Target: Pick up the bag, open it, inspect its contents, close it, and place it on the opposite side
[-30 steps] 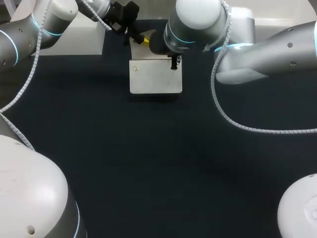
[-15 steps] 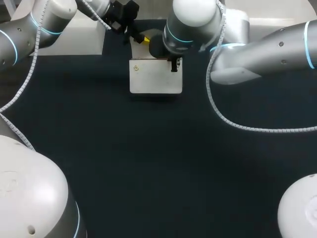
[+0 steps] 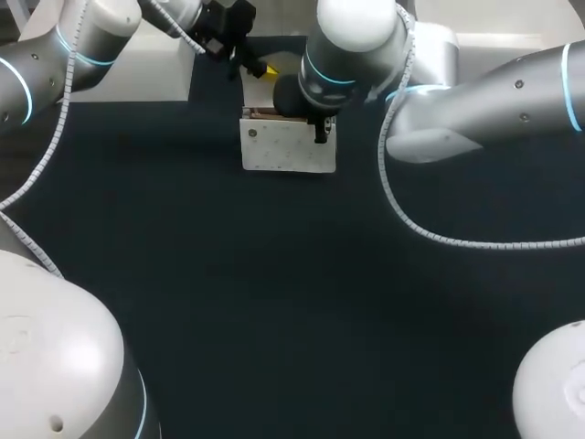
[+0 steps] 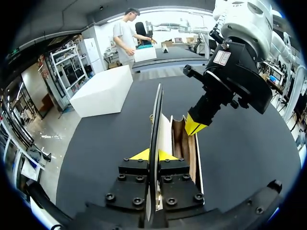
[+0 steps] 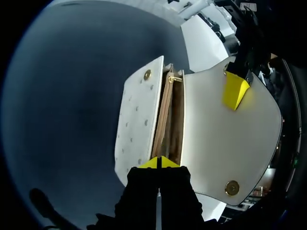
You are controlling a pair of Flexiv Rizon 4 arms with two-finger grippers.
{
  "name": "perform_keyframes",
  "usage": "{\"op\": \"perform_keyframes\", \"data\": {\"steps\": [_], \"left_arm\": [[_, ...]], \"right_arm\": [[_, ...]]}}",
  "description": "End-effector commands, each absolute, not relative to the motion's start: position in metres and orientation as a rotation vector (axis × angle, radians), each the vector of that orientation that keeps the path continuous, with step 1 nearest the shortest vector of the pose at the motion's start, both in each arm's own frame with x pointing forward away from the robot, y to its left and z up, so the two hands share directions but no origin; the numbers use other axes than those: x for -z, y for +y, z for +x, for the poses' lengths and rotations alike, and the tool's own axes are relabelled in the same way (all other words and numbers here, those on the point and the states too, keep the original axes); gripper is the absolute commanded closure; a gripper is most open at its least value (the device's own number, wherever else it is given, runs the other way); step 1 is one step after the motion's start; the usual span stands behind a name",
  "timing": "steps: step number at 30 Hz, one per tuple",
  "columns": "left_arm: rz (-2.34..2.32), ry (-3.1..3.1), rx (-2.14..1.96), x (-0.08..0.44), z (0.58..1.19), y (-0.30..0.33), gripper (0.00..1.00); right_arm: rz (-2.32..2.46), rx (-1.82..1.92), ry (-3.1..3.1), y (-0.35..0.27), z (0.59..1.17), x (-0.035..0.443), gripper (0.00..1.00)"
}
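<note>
Left wrist view: the left tool (image 4: 152, 155) pinches the flap (image 4: 156, 115) upright, likely to expose the interior; the right tool (image 5: 159, 163) nips the bag (image 5: 136, 124) by its long upper edge near one end, seemingly steadying it, far-middle on the counter (image 3: 274, 293).

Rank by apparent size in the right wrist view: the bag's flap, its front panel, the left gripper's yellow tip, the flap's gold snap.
1. flap
2. front panel
3. left gripper's yellow tip
4. snap
The panel shows at a slant, so it may look smaller than it is.
</note>
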State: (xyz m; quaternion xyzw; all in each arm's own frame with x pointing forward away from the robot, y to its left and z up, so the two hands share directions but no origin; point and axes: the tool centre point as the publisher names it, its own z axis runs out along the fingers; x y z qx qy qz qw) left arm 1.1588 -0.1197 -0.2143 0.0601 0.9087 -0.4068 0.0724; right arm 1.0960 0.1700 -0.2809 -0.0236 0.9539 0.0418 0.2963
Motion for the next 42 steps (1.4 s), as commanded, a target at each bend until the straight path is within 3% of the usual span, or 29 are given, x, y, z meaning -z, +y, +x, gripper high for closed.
{"op": "perform_keyframes", "data": {"steps": [1,23,42], "left_arm": [[0.173,2.72,1.232,0.213,1.158,-0.119,1.0],[0.227,2.726,1.228,0.211,1.149,-0.125,1.0],[0.214,2.724,1.25,0.211,1.149,-0.126,1.0]], "right_arm": [[-0.063,-0.107,2.543,0.168,1.087,0.283,1.0],[-0.033,-0.062,2.451,0.162,1.106,0.262,1.0],[-0.064,-0.034,2.51,0.166,1.111,0.285,1.0]]}}
